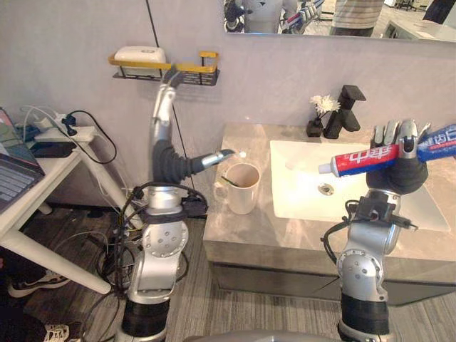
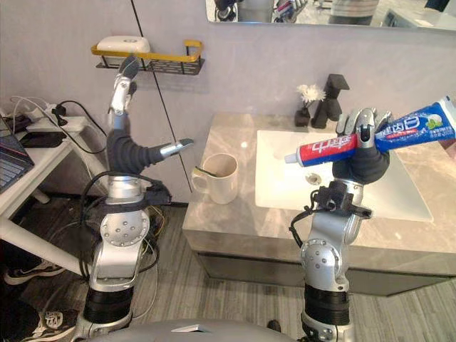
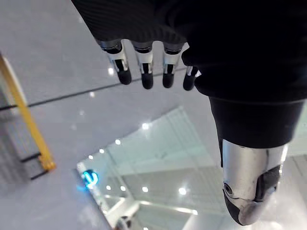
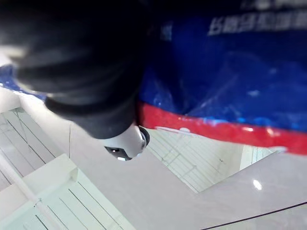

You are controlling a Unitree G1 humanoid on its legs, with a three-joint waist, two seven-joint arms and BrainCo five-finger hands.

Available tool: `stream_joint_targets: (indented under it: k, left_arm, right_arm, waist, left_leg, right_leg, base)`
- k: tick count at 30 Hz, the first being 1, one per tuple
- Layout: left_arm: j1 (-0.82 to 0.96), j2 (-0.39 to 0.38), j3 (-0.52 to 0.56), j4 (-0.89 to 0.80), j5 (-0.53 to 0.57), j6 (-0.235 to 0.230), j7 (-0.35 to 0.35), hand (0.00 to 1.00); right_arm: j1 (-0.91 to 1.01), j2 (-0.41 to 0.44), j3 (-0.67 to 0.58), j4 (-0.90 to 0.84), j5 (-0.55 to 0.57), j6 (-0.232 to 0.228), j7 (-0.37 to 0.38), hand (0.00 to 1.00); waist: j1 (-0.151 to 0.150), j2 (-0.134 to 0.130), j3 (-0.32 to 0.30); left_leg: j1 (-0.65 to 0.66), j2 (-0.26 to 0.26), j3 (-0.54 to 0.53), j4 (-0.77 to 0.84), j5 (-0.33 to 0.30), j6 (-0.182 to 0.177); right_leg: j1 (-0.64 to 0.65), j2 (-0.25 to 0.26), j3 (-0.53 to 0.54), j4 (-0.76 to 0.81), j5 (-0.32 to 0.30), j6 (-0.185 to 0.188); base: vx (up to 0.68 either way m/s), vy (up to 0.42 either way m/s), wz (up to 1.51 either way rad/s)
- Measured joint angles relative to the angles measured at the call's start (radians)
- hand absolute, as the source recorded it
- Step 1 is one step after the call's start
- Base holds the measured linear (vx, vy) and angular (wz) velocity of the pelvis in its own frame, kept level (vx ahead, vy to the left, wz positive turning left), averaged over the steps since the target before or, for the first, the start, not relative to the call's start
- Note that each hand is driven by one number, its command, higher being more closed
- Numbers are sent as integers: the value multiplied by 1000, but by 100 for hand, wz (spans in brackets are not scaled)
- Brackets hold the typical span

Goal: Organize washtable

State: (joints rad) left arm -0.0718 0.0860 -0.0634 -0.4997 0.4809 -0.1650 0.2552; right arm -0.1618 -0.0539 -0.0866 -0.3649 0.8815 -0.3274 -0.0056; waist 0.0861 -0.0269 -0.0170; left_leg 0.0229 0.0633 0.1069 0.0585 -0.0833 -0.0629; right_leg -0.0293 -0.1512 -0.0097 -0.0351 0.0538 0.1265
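I have the right hand [image 1: 397, 162] curled tight round the red, white and blue toothpaste tube [image 1: 356, 160]. The tube is lifted off the table, lying roughly level. It hangs well above the rim of the cream ceramic mug [image 1: 242, 187], out on the mug's sink side, white cap end nearest the mug.

The left hand [image 1: 167, 153] is empty with straight fingers. It is raised above the mug on its other side, well apart from it.

Step, I judge: tube picked up, not yet placed. The next move likely calls for swinging the tube over the mug, tipping it upright and lowering it in without nudging the mug. Something thin and greenish lies at the mug's rim; I cannot tell what.

Counts:
- one tube
- one mug
- one grey marble table [image 1: 235, 231]
- one white sink [image 1: 299, 153]
- one black tap [image 1: 344, 110]
- one small black vase of white flowers [image 1: 320, 114]
- one black wire wall rack with yellow rails [image 1: 192, 71]
- one white box [image 1: 140, 54] on the rack
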Motion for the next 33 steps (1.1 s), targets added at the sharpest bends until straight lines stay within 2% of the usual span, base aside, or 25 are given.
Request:
stream_joint_targets:
  k: [3,7,11,17,19,24,33]
  left_arm:
    - [81,2,48,2,0,-6,-1,0]
    - [164,0,88,115,-6,-12,-5,0]
    - [233,-11,100,248,-104,-10,-33,0]
    - [277,-51,100,402,-196,2,-54,0]
    - [279,-52,95,486,-200,6,-71,0]
    - [279,-52,90,677,-198,14,-100,0]
    - [278,-49,89,920,-198,39,-123,0]
  right_arm:
    - [-36,-64,7,38,-2,32,9,100]
    - [-116,-145,16,103,-10,60,21,100]
    - [-195,-216,44,149,-40,79,31,100]
    - [-255,-269,104,181,-70,103,51,100]
    - [-273,-304,135,182,-83,122,54,100]
    - [-332,-363,206,217,-103,143,89,100]
    - [-346,-385,262,218,-128,148,107,100]
  waist:
    - [11,-2,1]
    - [34,-9,5]
    - [34,-32,20]
    - [45,-40,25]
    - [56,-42,28]
    - [62,-47,32]
    - [62,-49,35]
  left_leg:
    - [-1,0,-3,-4,0,0]
    - [-1,0,-8,-16,2,-1]
    - [-13,-1,-32,-26,10,-2]
    - [-16,-4,-41,-36,12,1]
    - [-16,-4,-41,-38,12,1]
    - [-19,-4,-40,-39,12,1]
    - [-23,-4,-38,-33,12,2]
  right_leg:
    - [3,0,-5,-8,1,0]
    - [6,0,-11,-16,1,0]
    - [6,-1,-37,-21,0,0]
    - [5,-5,-58,-20,1,0]
    - [4,-6,-58,-20,1,0]
    - [-1,-6,-59,-17,1,0]
    - [-4,-7,-58,-16,0,0]
  base:
    - [15,-1,4]
    - [33,0,6]
    - [35,-4,16]
    - [29,8,8]
    - [0,0,0]
    - [0,0,0]
    - [0,0,0]
